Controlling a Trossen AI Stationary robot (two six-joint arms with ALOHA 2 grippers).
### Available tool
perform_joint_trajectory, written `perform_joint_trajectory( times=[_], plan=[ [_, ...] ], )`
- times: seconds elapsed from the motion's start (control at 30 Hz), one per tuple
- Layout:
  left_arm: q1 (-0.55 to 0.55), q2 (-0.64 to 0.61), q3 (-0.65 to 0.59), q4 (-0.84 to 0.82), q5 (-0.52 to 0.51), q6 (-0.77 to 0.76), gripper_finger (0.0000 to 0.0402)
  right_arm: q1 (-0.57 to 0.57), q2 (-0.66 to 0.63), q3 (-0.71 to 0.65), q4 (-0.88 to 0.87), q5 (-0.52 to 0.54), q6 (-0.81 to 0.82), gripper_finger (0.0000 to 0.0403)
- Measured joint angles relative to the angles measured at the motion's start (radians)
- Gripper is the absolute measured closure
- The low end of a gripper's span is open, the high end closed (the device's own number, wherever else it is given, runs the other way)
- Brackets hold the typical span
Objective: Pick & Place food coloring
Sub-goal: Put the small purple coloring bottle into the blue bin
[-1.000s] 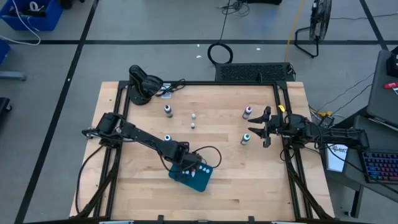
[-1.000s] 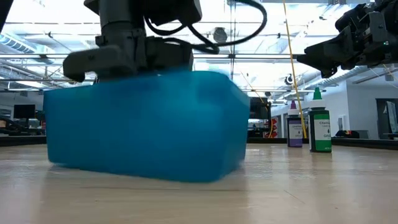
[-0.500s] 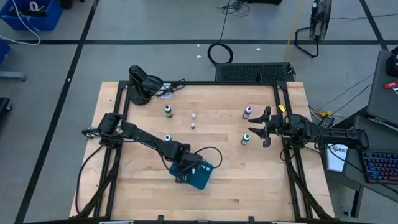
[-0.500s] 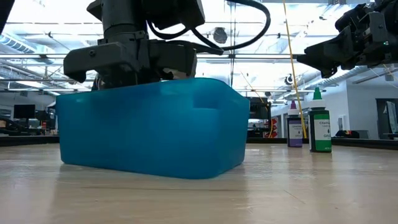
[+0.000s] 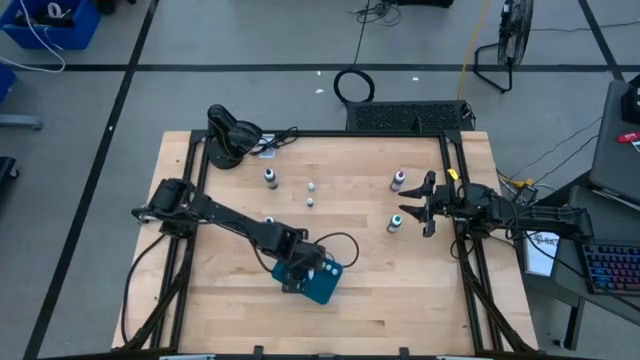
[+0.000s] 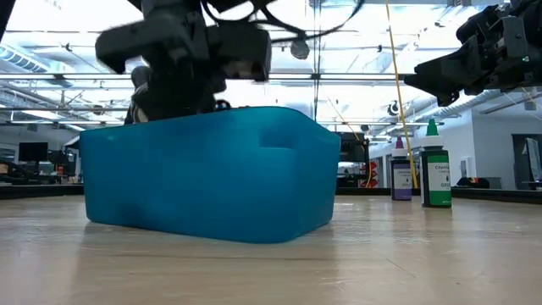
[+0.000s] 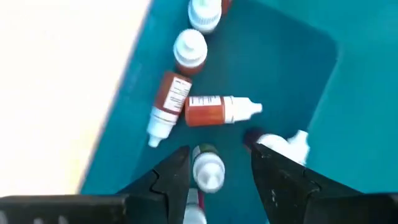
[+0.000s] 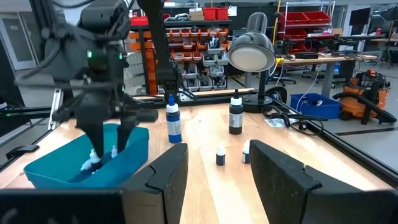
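I had the left gripper (image 7: 214, 171) poised over the teal plastic tub (image 5: 322, 287) near the table's front edge, its fingers parted with nothing clamped between them; a small white-capped dropper bottle (image 7: 208, 169) sat loose in the gap. Inside the tub lay several brown-bodied, white-capped food colouring bottles (image 7: 214, 110), some on their sides. On the pale wooden tabletop (image 5: 380, 290) I could see more bottles standing: a blue-bodied one (image 8: 174, 121), a dark one (image 8: 235, 116), a green one (image 6: 435, 172) and a purple one (image 6: 400, 175) side by side, and two tiny whitish droppers (image 5: 311, 194) mid-table. The right gripper (image 5: 415, 204) hung near the right edge, fingers spread and empty, beside the green bottle
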Motion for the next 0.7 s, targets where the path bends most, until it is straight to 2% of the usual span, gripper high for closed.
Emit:
perform_joint_trajectory(
  times=[0.13,0.4,0.53,0.7],
  plan=[
    [0.012,-0.073,0.0,-0.008,-0.045,0.021,0.0232,0.0,0.0,0.0,0.001,0.0,0.0,0.0243],
    [0.09,-0.209,0.0,-0.036,-0.339,0.063,0.0231,0.0,0.0,0.0,0.001,0.0,0.0,0.0243],
    [0.194,-0.224,0.003,-0.031,-0.299,0.125,0.0217,0.0,0.001,0.0,0.001,0.0,0.0,0.0243],
    [0.311,-0.208,0.019,-0.025,-0.222,0.184,0.0178,0.0,0.001,0.0,0.001,0.0,0.0,0.0243]
  ],
)
